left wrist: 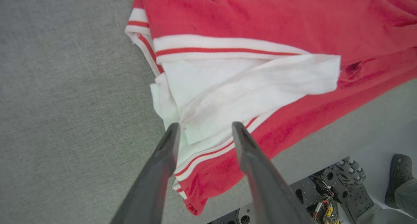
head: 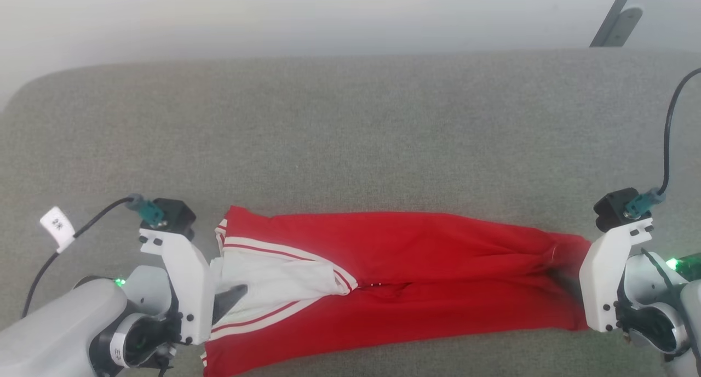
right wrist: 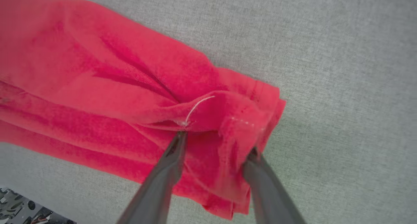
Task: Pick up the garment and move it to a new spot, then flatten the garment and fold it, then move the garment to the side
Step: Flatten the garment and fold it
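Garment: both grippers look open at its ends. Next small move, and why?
Probably lift just the left gripper clear of the cloth. The left gripper and right gripper stand open over the garment, which lies stretched along the grey surface, bunched at the right end and with the white panel rumpled; flattening likely follows.

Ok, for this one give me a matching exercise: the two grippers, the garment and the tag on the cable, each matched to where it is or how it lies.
Column one:
1. left gripper
2. right gripper
3. garment
4. tag

Column two:
A. stretched out lengthwise on the grey surface
B. open, at the plain red end
C. white, on the black cable
D. open, at the white-panelled end

Pairs: 1-D, 2-B, 3-A, 4-C.
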### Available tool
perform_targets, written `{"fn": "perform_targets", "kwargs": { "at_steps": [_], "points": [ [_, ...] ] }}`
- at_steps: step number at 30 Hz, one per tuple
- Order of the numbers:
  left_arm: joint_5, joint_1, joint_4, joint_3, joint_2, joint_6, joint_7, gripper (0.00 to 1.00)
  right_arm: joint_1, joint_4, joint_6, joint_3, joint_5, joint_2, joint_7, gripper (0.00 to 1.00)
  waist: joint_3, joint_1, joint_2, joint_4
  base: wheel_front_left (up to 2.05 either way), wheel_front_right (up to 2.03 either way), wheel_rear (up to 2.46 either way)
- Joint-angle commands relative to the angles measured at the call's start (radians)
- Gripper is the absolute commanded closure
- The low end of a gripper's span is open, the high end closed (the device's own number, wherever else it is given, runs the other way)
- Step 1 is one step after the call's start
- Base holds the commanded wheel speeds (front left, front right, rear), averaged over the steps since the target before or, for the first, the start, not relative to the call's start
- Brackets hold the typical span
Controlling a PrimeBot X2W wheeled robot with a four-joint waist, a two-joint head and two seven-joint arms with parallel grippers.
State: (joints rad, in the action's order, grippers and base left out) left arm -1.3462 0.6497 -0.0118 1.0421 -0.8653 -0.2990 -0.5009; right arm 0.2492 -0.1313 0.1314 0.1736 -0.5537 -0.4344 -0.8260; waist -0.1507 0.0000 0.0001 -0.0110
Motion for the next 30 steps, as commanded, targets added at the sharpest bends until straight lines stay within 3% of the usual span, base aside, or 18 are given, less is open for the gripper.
{"fn": "perform_targets", "kwargs": {
  "at_steps": [1,7,12,22,26,30],
  "points": [
    [0.007,-0.015,-0.009,-0.010,0.003,0.006,0.017,0.00,0.001,-0.001,-0.002,0.001,-0.005,0.003,0.006,0.00,0.011,0.0000,-0.0001,0.000,0.00,0.00,0.00],
    [0.026,-0.063,-0.017,-0.037,0.010,0.038,0.148,0.00,-0.015,0.023,-0.002,-0.016,-0.014,0.004,0.027,0.00,0.054,0.0000,-0.0001,-0.004,0.00,0.00,0.00],
    [0.066,-0.112,-0.012,-0.075,0.000,0.058,0.320,0.00,-0.022,0.028,-0.002,-0.055,0.003,-0.001,0.036,0.00,0.080,0.0000,-0.0001,-0.013,0.00,0.00,0.00],
    [0.120,-0.260,-0.072,-0.182,-0.010,0.031,0.711,0.00,-0.038,-0.069,-0.002,-0.140,0.015,-0.005,0.015,0.00,0.101,0.0000,-0.0001,-0.048,0.00,0.00,0.00],
    [0.155,-0.327,-0.092,-0.263,0.004,0.029,0.763,0.00,-0.038,-0.125,-0.002,-0.160,0.005,0.000,-0.005,0.00,0.098,0.0000,-0.0001,-0.065,0.00,0.00,0.00],
    [0.273,-0.412,-0.083,-0.450,0.074,0.042,0.765,0.00,-0.026,-0.184,-0.002,-0.183,-0.016,0.014,-0.011,0.00,0.086,0.0000,-0.0001,-0.087,0.00,0.00,0.00]
  ]
}}
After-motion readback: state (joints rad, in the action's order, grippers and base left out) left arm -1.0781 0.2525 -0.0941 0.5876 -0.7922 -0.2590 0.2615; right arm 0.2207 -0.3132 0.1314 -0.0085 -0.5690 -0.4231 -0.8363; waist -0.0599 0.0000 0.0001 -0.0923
